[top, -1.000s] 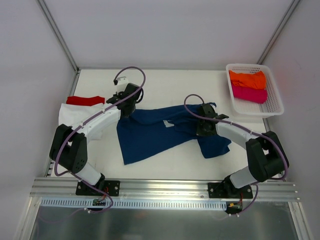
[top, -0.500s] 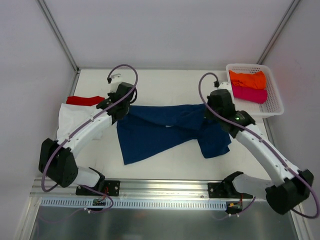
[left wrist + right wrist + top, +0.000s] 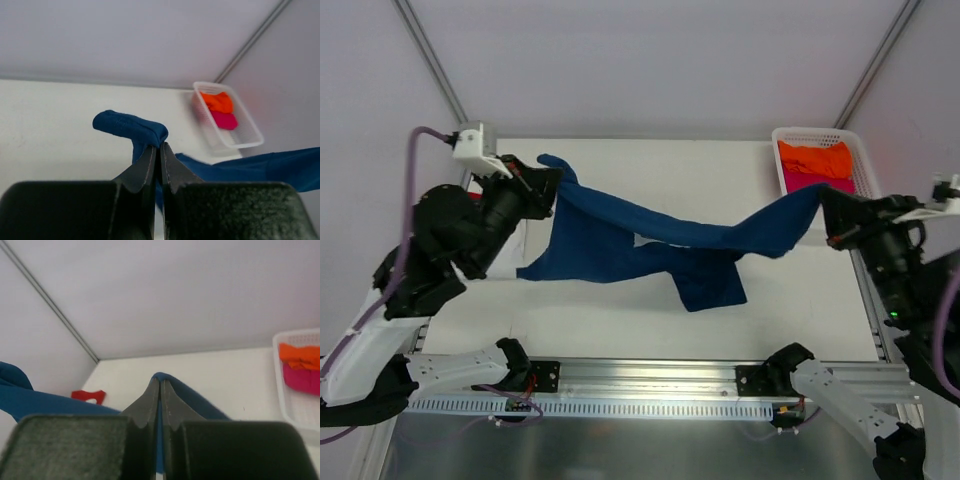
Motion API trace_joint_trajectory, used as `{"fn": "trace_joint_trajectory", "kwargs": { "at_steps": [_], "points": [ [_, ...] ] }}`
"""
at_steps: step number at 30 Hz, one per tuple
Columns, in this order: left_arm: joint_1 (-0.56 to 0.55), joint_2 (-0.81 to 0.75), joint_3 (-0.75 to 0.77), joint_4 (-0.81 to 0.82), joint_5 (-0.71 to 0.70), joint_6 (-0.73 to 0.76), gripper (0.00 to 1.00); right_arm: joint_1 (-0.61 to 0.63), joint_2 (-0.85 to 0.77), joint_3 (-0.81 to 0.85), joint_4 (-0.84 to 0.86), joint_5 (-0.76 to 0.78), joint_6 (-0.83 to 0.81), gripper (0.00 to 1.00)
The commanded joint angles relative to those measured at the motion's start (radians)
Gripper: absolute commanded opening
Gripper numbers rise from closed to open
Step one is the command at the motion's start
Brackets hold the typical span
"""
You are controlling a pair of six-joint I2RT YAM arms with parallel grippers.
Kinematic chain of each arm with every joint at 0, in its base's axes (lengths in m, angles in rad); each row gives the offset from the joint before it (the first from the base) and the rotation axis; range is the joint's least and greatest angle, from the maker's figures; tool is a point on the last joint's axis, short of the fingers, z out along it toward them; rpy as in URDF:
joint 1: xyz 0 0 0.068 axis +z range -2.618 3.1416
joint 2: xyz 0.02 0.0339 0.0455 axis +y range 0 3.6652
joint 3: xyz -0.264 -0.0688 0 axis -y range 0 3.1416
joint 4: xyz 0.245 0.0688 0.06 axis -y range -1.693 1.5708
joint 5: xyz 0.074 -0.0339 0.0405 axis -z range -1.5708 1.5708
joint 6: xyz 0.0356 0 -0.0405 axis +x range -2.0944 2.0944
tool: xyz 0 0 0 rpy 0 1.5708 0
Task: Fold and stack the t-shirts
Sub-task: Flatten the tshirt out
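Observation:
The navy blue t-shirt hangs stretched in the air between both grippers, its lower part sagging toward the table. My left gripper is shut on its left end, a blue fold poking past the closed tips. My right gripper is shut on its right end, with blue cloth wrapped over the tips. An orange tee and a magenta tee lie in the white basket. A red tee lies at the far left, mostly hidden by my left arm in the top view. The chest print is hidden.
The white mesh basket stands at the table's back right corner; it also shows in the left wrist view. White walls and metal frame posts enclose the table. Both arms are raised high above the table.
Both arms have risen and pulled apart, lifting the navy tee off the table and stretching it between them. The left gripper went up-left, the right gripper up-right.

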Motion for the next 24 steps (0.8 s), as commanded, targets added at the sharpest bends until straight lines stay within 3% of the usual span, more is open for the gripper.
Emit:
{"fn": "trace_joint_trajectory", "kwargs": {
  "at_steps": [1, 4, 8, 14, 20, 24],
  "points": [
    [-0.085, -0.019, 0.135, -0.107, 0.026, 0.031, 0.0, 0.006, -0.037, 0.139, 0.014, -0.08, -0.047, 0.0],
    [-0.102, -0.029, 0.219, -0.136, 0.099, 0.019, 0.0, 0.006, -0.022, 0.247, 0.006, -0.086, -0.099, 0.0],
    [-0.102, -0.035, 0.301, -0.184, 0.219, -0.007, 0.0, 0.006, 0.052, 0.517, -0.032, -0.067, -0.156, 0.0],
    [-0.102, -0.061, 0.316, -0.231, 0.26, -0.055, 0.0, 0.006, 0.151, 0.741, -0.066, -0.064, -0.194, 0.0],
    [-0.102, -0.044, 0.307, -0.267, 0.109, -0.052, 0.0, 0.009, 0.214, 0.736, -0.034, -0.003, -0.228, 0.01],
    [-0.102, 0.0, 0.281, -0.267, -0.054, -0.026, 0.0, 0.011, 0.253, 0.617, 0.009, 0.104, -0.28, 0.0]
  ]
}}
